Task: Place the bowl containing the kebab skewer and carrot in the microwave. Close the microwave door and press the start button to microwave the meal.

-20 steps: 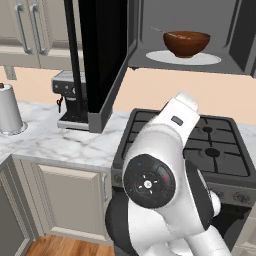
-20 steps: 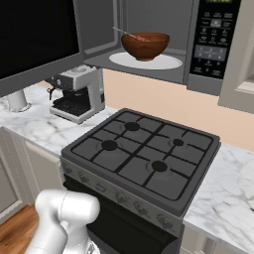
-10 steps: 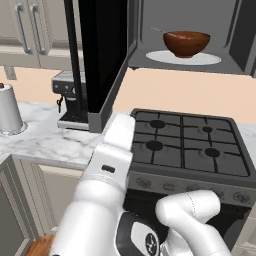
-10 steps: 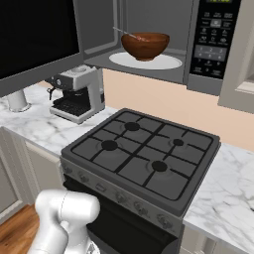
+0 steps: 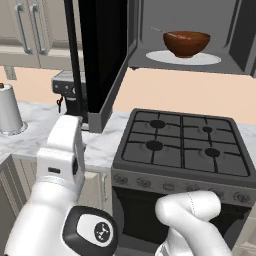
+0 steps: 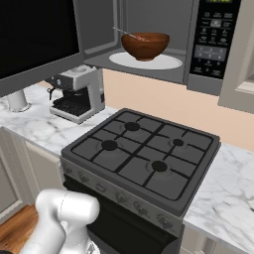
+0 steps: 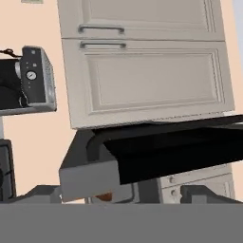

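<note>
The reddish-brown bowl (image 5: 186,42) (image 6: 145,44) sits on the white turntable (image 5: 205,59) (image 6: 166,62) inside the microwave (image 6: 213,44). The kebab skewer's thin stick (image 5: 157,30) (image 6: 122,32) pokes over the bowl's rim. The carrot is hidden in the bowl. The microwave door (image 5: 102,55) (image 7: 185,149) stands swung open to the left. In the hand view my gripper (image 7: 121,195) is open and empty, its fingertips (image 7: 204,193) set wide apart just short of the door's edge. My white arm (image 5: 62,155) rises at the lower left, below the door.
A black gas stove (image 5: 185,145) (image 6: 144,154) sits under the microwave. A coffee machine (image 6: 77,94) (image 7: 33,78) stands on the marble counter behind the open door. A white cylinder (image 5: 9,110) is at the far left. Cream wall cabinets (image 7: 142,71) hang beyond the door.
My arm has swung from the middle of the left base view down to its lower left, toward the open door. The bowl and the door have not moved.
</note>
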Robot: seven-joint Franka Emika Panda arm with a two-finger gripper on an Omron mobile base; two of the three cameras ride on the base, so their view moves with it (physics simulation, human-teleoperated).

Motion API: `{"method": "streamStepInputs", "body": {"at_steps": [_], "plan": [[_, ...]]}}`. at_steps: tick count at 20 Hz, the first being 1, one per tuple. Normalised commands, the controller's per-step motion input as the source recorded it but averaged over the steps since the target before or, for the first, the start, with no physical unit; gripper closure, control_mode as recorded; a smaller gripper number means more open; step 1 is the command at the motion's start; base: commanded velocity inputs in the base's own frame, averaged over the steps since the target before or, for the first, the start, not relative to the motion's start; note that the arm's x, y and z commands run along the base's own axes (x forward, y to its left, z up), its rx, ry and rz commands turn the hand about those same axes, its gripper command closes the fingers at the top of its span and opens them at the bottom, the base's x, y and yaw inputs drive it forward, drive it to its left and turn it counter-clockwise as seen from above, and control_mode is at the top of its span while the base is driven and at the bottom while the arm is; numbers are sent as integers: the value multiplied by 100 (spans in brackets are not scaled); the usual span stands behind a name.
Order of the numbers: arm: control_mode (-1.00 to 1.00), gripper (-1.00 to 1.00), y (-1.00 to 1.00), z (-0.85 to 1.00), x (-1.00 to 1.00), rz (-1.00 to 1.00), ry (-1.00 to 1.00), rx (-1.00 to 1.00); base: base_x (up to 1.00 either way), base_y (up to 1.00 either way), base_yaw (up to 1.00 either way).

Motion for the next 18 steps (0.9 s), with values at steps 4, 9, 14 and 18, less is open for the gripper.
{"method": "streamStepInputs", "body": {"at_steps": [4, 9, 14, 18], "plan": [[-100, -100, 43, 0, 73, -3, 3, -1, 0, 0, 0], [-100, -100, 51, 0, 67, -6, 0, -3, 0, 0, 0], [-100, -100, 28, 0, 65, -16, 0, -5, 0, 0, 0], [-100, -100, 0, 0, 60, -33, 0, -8, 0, 0, 0]]}}
